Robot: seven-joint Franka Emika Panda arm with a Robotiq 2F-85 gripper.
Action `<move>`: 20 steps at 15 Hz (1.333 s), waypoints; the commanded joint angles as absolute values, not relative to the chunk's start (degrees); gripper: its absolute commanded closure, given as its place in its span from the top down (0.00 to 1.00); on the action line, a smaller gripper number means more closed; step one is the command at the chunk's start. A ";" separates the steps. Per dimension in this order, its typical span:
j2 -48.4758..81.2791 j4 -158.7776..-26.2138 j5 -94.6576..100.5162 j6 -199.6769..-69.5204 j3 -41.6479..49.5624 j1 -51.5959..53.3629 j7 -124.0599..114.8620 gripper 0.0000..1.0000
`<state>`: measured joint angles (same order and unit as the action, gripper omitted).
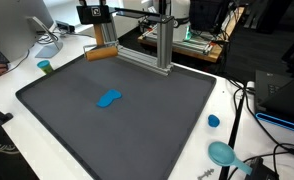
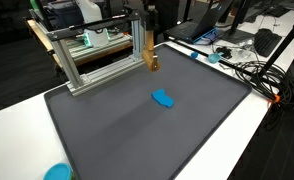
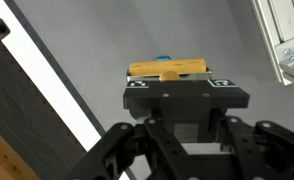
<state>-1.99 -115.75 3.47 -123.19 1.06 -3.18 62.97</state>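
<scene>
My gripper (image 3: pixel 169 80) is shut on a wooden roller (image 3: pixel 167 68), which shows beyond the black marker plate in the wrist view. In both exterior views the gripper (image 1: pixel 92 6) (image 2: pixel 145 32) holds the roller well above the dark grey mat (image 1: pixel 157 120) (image 2: pixel 117 130). The roller does not touch the mat. A small blue object (image 1: pixel 109 98) (image 2: pixel 163 98) lies near the middle of the mat, apart from the roller. Its tip (image 3: pixel 163 58) peeks over the roller in the wrist view.
An aluminium frame (image 1: pixel 162 45) (image 2: pixel 87 55) stands along the mat's far edge, close beside the gripper. On the white table lie a green cup (image 1: pixel 45 67), a small blue cup (image 1: pixel 214 121) and a teal scoop (image 1: pixel 224 153). Cables (image 2: pixel 249 72) trail off one side.
</scene>
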 commanded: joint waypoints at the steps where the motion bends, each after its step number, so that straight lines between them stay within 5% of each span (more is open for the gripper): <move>1: -1.98 -115.57 3.50 -123.05 1.51 -2.46 62.93 0.46; 3: -1.92 -115.42 3.50 -123.05 1.46 -2.37 62.93 0.46; 4: -1.92 -115.39 3.50 -123.05 1.46 -2.37 62.93 0.21; 15: -13.93 -117.60 5.39 -108.83 -0.91 1.71 39.26 0.21; 16: -11.00 -115.57 6.58 -108.39 -0.75 1.96 40.81 0.46; 18: -12.21 -116.18 6.47 -108.40 -0.69 2.13 39.88 0.46; 19: -12.42 -116.42 6.47 -108.40 -0.64 2.14 39.77 0.21; 20: -11.22 -115.23 4.77 -107.13 -0.80 2.16 36.92 0.21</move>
